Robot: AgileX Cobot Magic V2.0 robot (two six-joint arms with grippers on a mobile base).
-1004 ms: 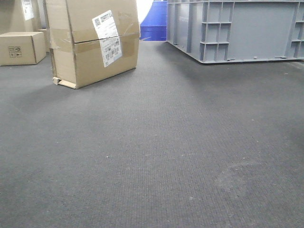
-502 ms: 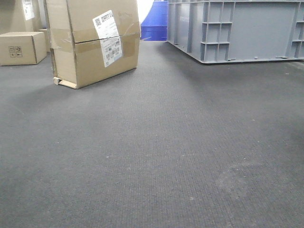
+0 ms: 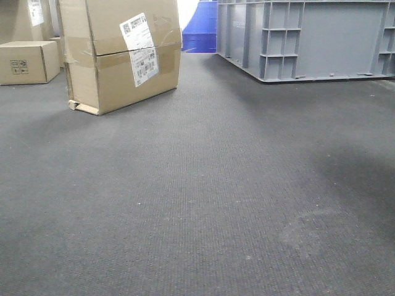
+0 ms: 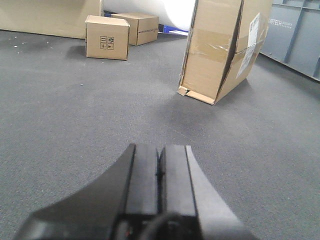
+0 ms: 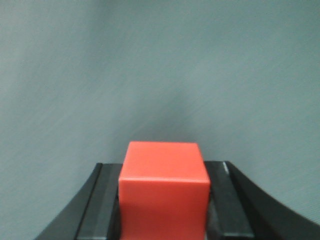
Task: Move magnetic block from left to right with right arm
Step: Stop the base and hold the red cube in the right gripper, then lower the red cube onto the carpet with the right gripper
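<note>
Block: the red cube (image 5: 163,192) sits pinched between the two black fingers of my right pincer (image 5: 163,210), its top face and near face both showing in the right wrist view.
Right pincer: pressed against the cube from both sides, one finger (image 5: 98,205) at its left, the other (image 5: 227,202) at its right, both touching it.
Right wrist background: plain grey carpet (image 5: 160,70), blurred, fills everything beyond the cube; I cannot tell whether the cube rests on it or hangs above it.
Left pincer: my left pincer (image 4: 160,167) has its two black fingers pressed together, only a thin seam between them, nothing held.
Left wrist surroundings: dark grey carpet (image 4: 65,115) runs ahead of the fingers; a tall cardboard box (image 4: 225,47) with a white label stands tilted ahead and to the right, one bottom flap sticking out.
Left wrist far end: two small cardboard boxes (image 4: 107,36) stand beside each other well behind, and a grey crate (image 4: 295,35) shows at the right edge.
Front view floor: dark carpet (image 3: 197,203) takes up most of the picture, with a faint pale smudge low on the right.
Front view boxes: the tall labelled box (image 3: 120,52) stands at upper left, a small box (image 3: 28,61) near it at the left edge.
Front view crates: a big grey crate (image 3: 305,37) stands at upper right, with something blue (image 3: 200,28) between it and the tall box.
Front view arms: neither of my arms nor the cube appears here.
</note>
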